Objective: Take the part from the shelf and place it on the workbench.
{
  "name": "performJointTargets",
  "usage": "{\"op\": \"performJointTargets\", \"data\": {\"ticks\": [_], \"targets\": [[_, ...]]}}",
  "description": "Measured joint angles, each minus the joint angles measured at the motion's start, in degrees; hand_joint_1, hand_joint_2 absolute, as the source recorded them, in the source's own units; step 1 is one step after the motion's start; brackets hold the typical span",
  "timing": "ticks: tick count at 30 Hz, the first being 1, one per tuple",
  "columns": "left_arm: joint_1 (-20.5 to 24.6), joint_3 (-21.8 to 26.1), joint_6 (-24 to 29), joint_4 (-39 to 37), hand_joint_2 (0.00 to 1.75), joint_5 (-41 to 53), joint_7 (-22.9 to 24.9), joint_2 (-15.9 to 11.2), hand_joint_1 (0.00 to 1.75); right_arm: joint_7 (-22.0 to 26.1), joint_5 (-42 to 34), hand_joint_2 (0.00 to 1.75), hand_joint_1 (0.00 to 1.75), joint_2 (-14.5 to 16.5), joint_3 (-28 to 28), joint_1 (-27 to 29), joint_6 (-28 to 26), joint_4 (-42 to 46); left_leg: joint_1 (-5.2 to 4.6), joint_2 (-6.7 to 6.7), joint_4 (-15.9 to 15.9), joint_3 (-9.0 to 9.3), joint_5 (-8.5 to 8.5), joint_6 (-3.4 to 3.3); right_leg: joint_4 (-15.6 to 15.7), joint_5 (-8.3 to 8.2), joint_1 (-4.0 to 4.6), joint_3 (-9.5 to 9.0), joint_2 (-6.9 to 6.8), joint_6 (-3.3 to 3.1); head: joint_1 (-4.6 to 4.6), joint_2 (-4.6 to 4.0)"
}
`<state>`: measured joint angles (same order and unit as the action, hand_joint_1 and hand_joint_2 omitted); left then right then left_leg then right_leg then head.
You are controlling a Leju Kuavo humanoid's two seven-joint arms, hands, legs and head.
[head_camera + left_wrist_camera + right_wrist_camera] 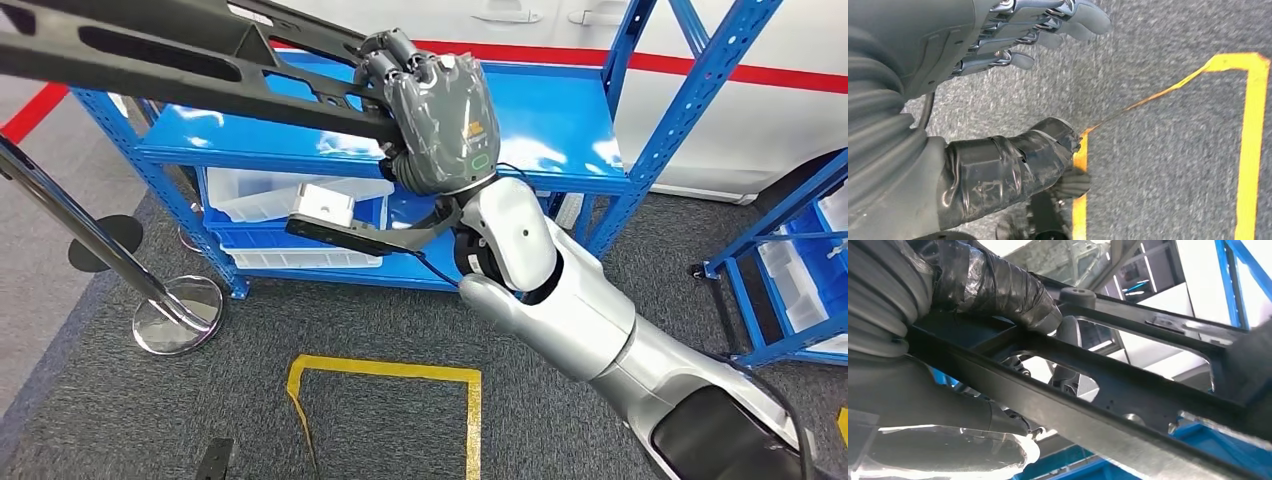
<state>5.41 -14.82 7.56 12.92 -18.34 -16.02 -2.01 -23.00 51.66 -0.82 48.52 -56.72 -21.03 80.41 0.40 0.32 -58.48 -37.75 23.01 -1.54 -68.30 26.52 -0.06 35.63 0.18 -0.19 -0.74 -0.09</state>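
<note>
The part is a long black metal frame (pixel 170 65) with cut-outs, stretching from the upper left to the middle of the head view, above the top board of the blue shelf (pixel 560 130). My right hand (pixel 432 115) grips its right end, fingers wrapped over the bars. The right wrist view shows the same black frame (pixel 1128 395) close up, with the thumb (pixel 1013 295) pressed on one bar. My left hand (pixel 1013 35) hangs over the grey carpet with its fingers loosely apart and nothing in it.
White bins (pixel 270 195) sit on the shelf's lower boards. A chrome barrier post (pixel 178 315) with a round base stands at the left. A yellow taped rectangle (pixel 385 375) marks the carpet in front. A second blue rack (pixel 790 270) stands at the right.
</note>
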Motion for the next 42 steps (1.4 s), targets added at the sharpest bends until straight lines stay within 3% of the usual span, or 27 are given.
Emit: {"op": "performJointTargets", "data": {"ticks": [2, 3, 5, 7, 9, 10, 11, 12, 14, 16, 18, 20, 21, 22, 24, 25, 26, 28, 30, 32, 33, 35, 36, 38, 40, 41, 42], "targets": [[0.0, 0.0, 0.0, 0.0, 1.75, 0.0, 0.0, 0.0, 0.00, 0.0, 0.0, 1.75, 1.75, 0.0, 0.0, -0.1, 0.0, 0.1, 0.03, -0.08, -0.1, -0.80, -1.03, 0.63, 7.1, 1.94, 0.35, -4.79, 0.05, -0.48, -0.04, 0.00], [0.0, 0.0, 0.0, 0.0, 1.75, 0.0, 0.0, 0.0, 0.00, 0.0, 0.0, 1.75, 1.75, 0.0, 0.0, -0.2, 0.0, 0.1, 0.11, -0.12, 0.0, -1.05, -1.66, 1.01, 8.9, 2.44, 0.63, -5.49, 0.05, -0.69, 0.02, 0.00], [-0.2, 0.0, 0.0, 0.0, 1.75, 0.0, 0.0, -0.1, 0.00, 0.0, 0.1, 1.75, 1.75, 0.0, -0.1, -0.2, 0.0, 0.1, 0.35, -0.33, 0.3, -1.63, -2.32, 1.73, 9.7, 1.19, 0.64, -4.66, -0.08, -1.34, 0.19, 0.00], [-0.4, -0.1, 0.0, 0.0, 1.75, 0.0, 0.0, 0.0, 0.00, 0.0, 0.1, 1.75, 1.75, 0.0, -0.1, -0.2, 0.0, 0.1, 0.47, -0.52, -2.4, -3.03, 0.93, 2.29, 10.2, -0.28, 0.34, -3.54, -0.29, -2.23, 0.10, 0.00], [-0.5, -0.1, -0.1, 0.0, 1.75, 0.0, 0.0, 0.0, 0.00, 0.0, 0.1, 1.75, 1.75, 0.0, -0.1, -0.2, 0.0, 0.1, 0.58, -0.51, -9.1, -4.81, 6.82, 2.74, 10.2, -1.63, 0.30, -2.10, -0.36, -2.72, -0.01, 0.00], [-0.5, -0.1, -0.1, 0.0, 1.75, -0.1, 0.0, 0.0, 0.00, 0.0, 0.1, 1.75, 1.75, 0.0, -0.1, -0.2, 0.1, 0.1, 0.64, -0.50, -12.5, -5.36, 8.62, 2.92, 10.1, -2.26, 0.33, -1.23, -0.37, -2.76, -0.02, 0.00], [-0.4, -0.1, -0.1, 0.0, 1.75, -0.2, 0.0, -0.1, 0.00, 0.0, 0.0, 1.75, 1.75, 0.0, -0.1, -0.2, 0.1, 0.1, 0.66, -0.50, -15.1, -5.40, 9.21, 3.05, 9.9, -2.87, 0.34, -0.32, -0.37, -2.71, 0.00, 0.00], [-0.4, -0.1, -0.1, 0.0, 1.75, -0.2, 0.0, -0.1, 0.00, 0.0, -0.1, 1.75, 1.75, 0.0, -0.1, -0.2, 0.1, 0.0, 0.66, -0.50, -15.8, -4.60, 8.44, 3.11, 9.7, -3.46, 0.32, 0.66, -0.37, -2.64, -0.01, 0.00], [-0.3, -0.1, -0.2, 0.0, 1.75, -0.3, 0.1, -0.2, 0.00, 0.0, -0.3, 1.75, 1.75, 0.0, -0.1, -0.2, 0.1, -0.1, 0.67, -0.50, -11.8, -0.27, 5.79, 3.07, 9.1, -4.50, 0.22, 2.50, -0.33, -2.36, -0.02, 0.00], [-0.1, -0.1, -0.2, 0.0, 1.75, -0.3, 0.2, -0.2, 0.00, 0.0, -0.4, 1.75, 1.75, 0.0, -0.1, -0.2, 0.1, -0.1, 0.49, -0.57, -4.3, 5.53, 5.89, 2.70, 8.6, -5.43, 0.33, 3.77, -0.30, -1.84, 0.01, 0.00], [0.1, -0.1, -0.2, 0.0, 1.75, -0.3, 0.2, -0.3, 0.00, 0.0, -0.4, 1.75, 1.75, 0.0, -0.2, -0.3, 0.1, -0.1, 0.22, -0.71, -0.2, 7.94, 6.87, 2.04, 8.7, -6.44, 0.43, 4.11, -0.35, -1.22, -0.02, 0.00], [0.1, -0.1, -0.2, 0.0, 1.75, -0.3, 0.2, -0.3, 0.00, 0.0, -0.4, 1.75, 1.75, 0.0, -0.2, -0.3, 0.1, -0.2, 0.31, -0.60, 0.3, 7.28, 5.95, 1.29, 8.9, -7.03, 0.42, 4.36, -0.31, -0.61, -0.08, 0.00], [0.1, -0.1, -0.2, 0.0, 1.75, -0.3, 0.2, -0.3, 0.00, 0.0, -0.4, 1.75, 1.75, 0.0, -0.2, -0.3, 0.1, -0.2, 0.41, -0.46, 0.4, 6.85, 5.35, 0.87, 8.3, -6.10, 0.38, 4.84, -0.26, -0.32, -0.07, 0.00], [0.0, -0.1, -0.3, 0.0, 1.75, -0.3, 0.2, -0.3, 0.00, 0.0, -0.4, 1.75, 1.75, 0.0, -0.2, -0.3, 0.1, -0.2, 0.51, -0.30, 0.5, 6.23, 4.63, 0.41, 6.7, -4.03, 0.31, 5.56, -0.21, -0.05, 0.01, 0.00], [0.0, -0.1, -0.3, 0.0, 1.75, -0.3, 0.2, -0.3, 0.00, 0.0, -0.4, 1.75, 1.75, -0.1, -0.3, -0.3, 0.2, -0.3, 0.47, -0.14, 0.5, 4.76, 3.33, -0.18, 0.4, 1.98, 0.07, 7.40, -0.20, 0.35, 0.11, 0.00], [0.0, -0.1, -0.3, 0.0, 1.75, -0.3, 0.2, -0.3, 0.00, 0.0, -0.4, 1.75, 1.75, -0.1, -0.3, -0.3, 0.2, -0.3, 0.42, -0.11, 0.5, 3.94, 2.72, -0.28, -3.4, 4.17, -0.01, 8.12, -0.20, 0.49, 0.13, 0.00], [0.0, -0.1, -0.3, 0.0, 1.75, -0.3, 0.2, -0.3, 0.00, 0.0, -0.4, 1.75, 1.75, -0.1, -0.3, -0.2, 0.1, -0.4, 0.39, -0.10, 0.4, 3.09, 2.12, -0.25, -6.4, 4.97, -0.06, 8.36, -0.20, 0.58, 0.13, 0.00], [0.0, -0.1, -0.2, 0.0, 1.75, -0.4, 0.2, -0.3, 0.00, 0.0, -0.4, 1.75, 1.75, -0.1, -0.3, -0.2, 0.1, -0.5, 0.36, -0.09, 0.1, 1.39, 1.03, -0.09, -7.2, 2.92, -0.10, 6.41, -0.19, 0.55, 0.13, 0.00], [0.0, -0.1, -0.1, 0.0, 1.75, -0.4, 0.1, -0.3, 0.00, 0.0, -0.5, 1.75, 1.75, -0.1, -0.3, -0.3, 0.1, -0.6, 0.35, -0.14, -0.2, 0.00, 0.19, 0.25, -1.1, 0.68, -0.02, 1.16, -0.12, 0.05, 0.14, 0.00], [0.0, -0.1, 0.0, 0.0, 1.75, -0.4, 0.0, -0.3, 0.00, 0.0, -0.5, 1.75, 1.75, 0.0, -0.3, -0.4, 0.1, -0.7, 0.43, -0.17, -0.3, -0.77, -0.67, 0.82, 6.3, 1.47, 0.34, -3.68, 0.00, -0.52, 0.08, 0.00], [0.0, -0.1, 0.0, 0.0, 1.75, -0.4, 0.0, -0.3, 0.00, 0.0, -0.5, 1.75, 1.75, 0.0, -0.3, -0.6, 0.1, -0.7, 0.57, -0.16, -0.1, -0.97, -1.23, 1.17, 8.3, 1.99, 0.56, -4.66, 0.04, -0.74, 0.09, 0.00], [0.0, -0.2, 0.0, 0.0, 1.75, -0.5, 0.0, -0.3, 0.00, 0.0, -0.5, 1.75, 1.75, 0.0, -0.3, -0.6, 0.1, -0.9, 0.79, -0.25, 0.7, -1.28, -2.31, 1.91, 9.9, 1.10, 0.73, -4.68, -0.06, -1.14, 0.20, 0.00], [-0.1, -0.3, 0.0, 0.0, 1.75, -0.6, 0.0, -0.3, 0.00, 0.0, -0.5, 1.75, 1.75, 0.0, -0.3, -0.6, 0.1, -0.9, 0.85, -0.31, 0.7, -1.53, -1.98, 2.22, 10.4, 0.36, 0.65, -4.46, -0.19, -1.42, 0.20, 0.00], [-0.3, -0.3, 0.0, -0.1, 1.75, -0.8, 0.0, -0.3, 0.00, 0.0, -0.5, 1.75, 1.75, 0.0, -0.3, -0.6, 0.1, -1.1, 0.90, -0.38, -2.4, -2.69, 1.64, 2.78, 11.2, -0.84, 0.35, -3.80, -0.49, -2.10, 0.08, 0.00], [-0.4, -0.3, 0.0, -0.1, 1.75, -0.9, 0.0, -0.3, 0.00, 0.0, -0.5, 1.75, 1.75, 0.0, -0.3, -0.6, 0.1, -1.2, 0.95, -0.36, -9.6, -4.47, 6.84, 3.33, 10.9, -1.71, 0.40, -2.48, -0.58, -2.46, -0.01, 0.00], [-0.4, -0.3, 0.0, -0.1, 1.75, -1.0, 0.0, -0.3, 0.00, 0.0, -0.6, 1.75, 1.75, 0.0, -0.3, -0.6, 0.1, -1.2, 0.98, -0.35, -13.2, -5.12, 8.27, 3.58, 10.6, -2.07, 0.38, -1.69, -0.59, -2.43, -0.02, 0.00], [-0.3, -0.3, 0.0, -0.1, 1.75, -1.0, 0.0, -0.4, 0.00, 0.0, -0.6, 1.75, 1.75, 0.0, -0.3, -0.6, 0.1, -1.3, 0.99, -0.35, -15.2, -5.06, 8.35, 3.80, 10.1, -2.36, 0.31, -0.88, -0.61, -2.34, -0.03, 0.00]]}}
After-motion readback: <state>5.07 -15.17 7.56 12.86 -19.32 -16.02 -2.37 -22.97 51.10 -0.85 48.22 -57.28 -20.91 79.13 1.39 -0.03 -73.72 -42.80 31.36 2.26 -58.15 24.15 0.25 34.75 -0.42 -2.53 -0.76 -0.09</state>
